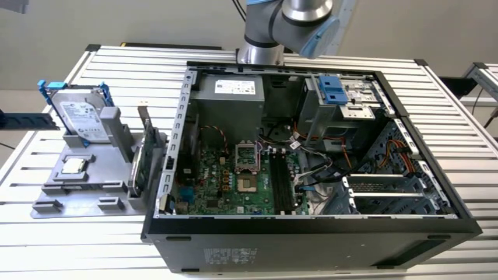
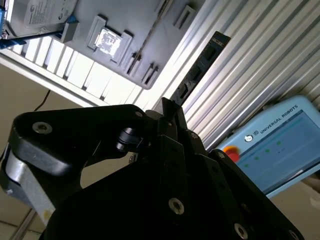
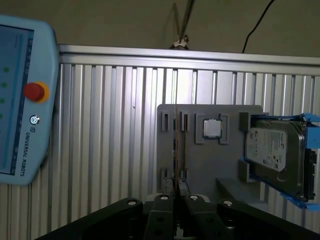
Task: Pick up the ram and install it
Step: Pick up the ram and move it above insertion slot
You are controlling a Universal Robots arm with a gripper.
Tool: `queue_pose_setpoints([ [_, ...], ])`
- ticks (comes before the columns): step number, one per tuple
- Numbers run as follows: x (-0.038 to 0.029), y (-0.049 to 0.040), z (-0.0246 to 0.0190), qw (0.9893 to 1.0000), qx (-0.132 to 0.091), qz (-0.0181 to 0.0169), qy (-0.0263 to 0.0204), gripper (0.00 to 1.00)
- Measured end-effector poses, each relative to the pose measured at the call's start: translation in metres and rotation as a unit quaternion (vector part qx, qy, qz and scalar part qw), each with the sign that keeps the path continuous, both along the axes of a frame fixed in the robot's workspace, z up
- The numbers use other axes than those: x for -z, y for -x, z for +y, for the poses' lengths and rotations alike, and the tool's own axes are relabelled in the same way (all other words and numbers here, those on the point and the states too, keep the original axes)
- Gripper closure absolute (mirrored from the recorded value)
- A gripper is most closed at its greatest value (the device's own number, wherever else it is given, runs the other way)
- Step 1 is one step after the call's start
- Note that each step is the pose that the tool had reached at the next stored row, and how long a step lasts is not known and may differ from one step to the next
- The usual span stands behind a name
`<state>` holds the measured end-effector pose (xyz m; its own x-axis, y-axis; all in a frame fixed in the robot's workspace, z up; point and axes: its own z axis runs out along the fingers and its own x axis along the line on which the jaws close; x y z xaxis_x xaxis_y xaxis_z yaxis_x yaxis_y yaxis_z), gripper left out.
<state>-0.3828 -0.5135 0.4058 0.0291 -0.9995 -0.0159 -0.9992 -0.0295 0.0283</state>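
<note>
One thin blue ram (image 1: 31, 119), pinched edge-on in the tight-shut gripper (image 3: 175, 189), up at the exterior view's left, past the grey tray (image 1: 78, 195) and well apart from the open computer case (image 1: 311, 224). Might slip or tip in such a small hold, then miss the slot (image 1: 281, 175).

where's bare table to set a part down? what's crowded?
Table slats are bare camera-side of the tray at the exterior view's left, and along the case on the exterior view's right. In the first wrist view, a wide bare stretch lies between pendant and tray. Crowded: the tray, carrying the drive, and inside the case.
</note>
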Motion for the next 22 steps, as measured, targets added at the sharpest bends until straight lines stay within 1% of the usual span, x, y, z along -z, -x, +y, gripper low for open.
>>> queue_pose_setpoints([
  [10, 0.0, -0.0104, 0.0, 1.0, 0.0, 0.0, 0.0, 1.0],
  [22, 0.0, -0.0259, 0.0, 1.0, 0.0, 0.0, 0.0, 1.0],
])
